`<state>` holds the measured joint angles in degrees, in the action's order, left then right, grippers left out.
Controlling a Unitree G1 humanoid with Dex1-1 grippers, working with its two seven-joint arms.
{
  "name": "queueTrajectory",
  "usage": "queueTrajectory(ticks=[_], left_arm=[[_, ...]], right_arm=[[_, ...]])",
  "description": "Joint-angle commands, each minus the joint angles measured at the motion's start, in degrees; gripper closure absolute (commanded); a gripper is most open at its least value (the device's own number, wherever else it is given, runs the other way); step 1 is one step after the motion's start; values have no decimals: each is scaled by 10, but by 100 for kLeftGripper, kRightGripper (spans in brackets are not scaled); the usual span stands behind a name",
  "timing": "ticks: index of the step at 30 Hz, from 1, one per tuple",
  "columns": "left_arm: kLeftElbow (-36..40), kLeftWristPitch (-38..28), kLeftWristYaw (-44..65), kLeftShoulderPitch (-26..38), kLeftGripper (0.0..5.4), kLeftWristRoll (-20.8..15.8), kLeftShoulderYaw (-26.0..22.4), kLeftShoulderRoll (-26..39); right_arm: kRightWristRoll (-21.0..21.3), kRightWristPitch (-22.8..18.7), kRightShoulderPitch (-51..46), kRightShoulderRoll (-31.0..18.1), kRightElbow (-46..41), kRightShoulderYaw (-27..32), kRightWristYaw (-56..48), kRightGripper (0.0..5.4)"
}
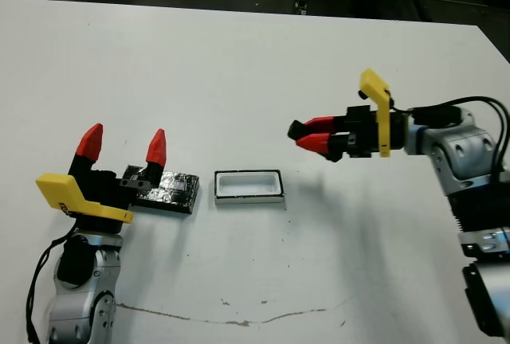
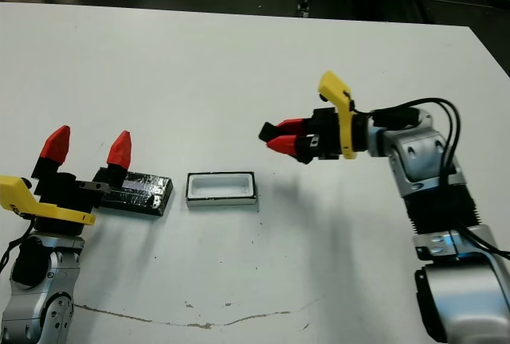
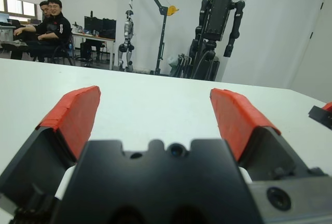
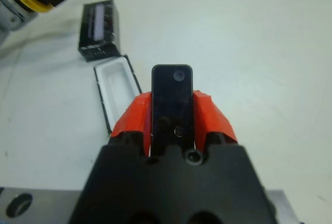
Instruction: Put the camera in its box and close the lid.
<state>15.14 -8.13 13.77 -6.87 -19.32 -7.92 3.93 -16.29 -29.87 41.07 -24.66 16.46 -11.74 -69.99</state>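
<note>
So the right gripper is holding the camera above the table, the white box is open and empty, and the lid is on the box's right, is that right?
Not quite. The lid lies on the box's left, by the left gripper, as the left eye view shows. The rest holds: the right gripper grips the camera, and the box is open and empty.

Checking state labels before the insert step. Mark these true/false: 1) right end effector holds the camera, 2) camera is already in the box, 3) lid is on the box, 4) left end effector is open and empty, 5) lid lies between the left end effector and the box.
1) The right end effector holds the camera: true.
2) The camera is already in the box: false; the box is empty, and the camera is held in the air off to the right side of it.
3) The lid is on the box: false; it lies on the table beside the box.
4) The left end effector is open and empty: true.
5) The lid lies between the left end effector and the box: true.
</note>
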Motion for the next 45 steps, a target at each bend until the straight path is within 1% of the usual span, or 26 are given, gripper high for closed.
queueTrajectory(ticks=[1,4,7,11,18,23,26,34,37,39,45], left_arm=[[-1,7,-1,-5,0,-1,0,1],[0,7,-4,-6,0,3,0,2],[2,8,-5,-7,0,2,-1,1],[2,7,-4,-8,0,2,-2,3],[0,3,-2,-8,0,5,-2,4],[0,0,-3,-8,0,8,0,3],[-1,1,-3,-8,0,6,-2,2],[-2,2,-3,-9,0,3,-3,0],[-4,-5,-5,-9,0,13,-2,1],[-3,-1,-4,-9,0,8,-2,0],[0,4,-4,-11,0,2,-2,-1]], right_arm=[[-2,-20,7,16,-1,-16,2,374],[-1,-5,10,37,0,-29,-4,374],[2,-6,12,58,6,-40,1,374],[13,6,14,72,8,-57,3,374],[28,15,26,95,24,-81,3,374],[39,33,40,115,46,-93,-2,374],[45,27,47,123,47,-101,0,374],[61,29,54,132,54,-110,2,374],[67,30,56,132,54,-113,1,374],[68,26,56,132,54,-114,1,374],[67,32,51,131,54,-114,-5,374]])
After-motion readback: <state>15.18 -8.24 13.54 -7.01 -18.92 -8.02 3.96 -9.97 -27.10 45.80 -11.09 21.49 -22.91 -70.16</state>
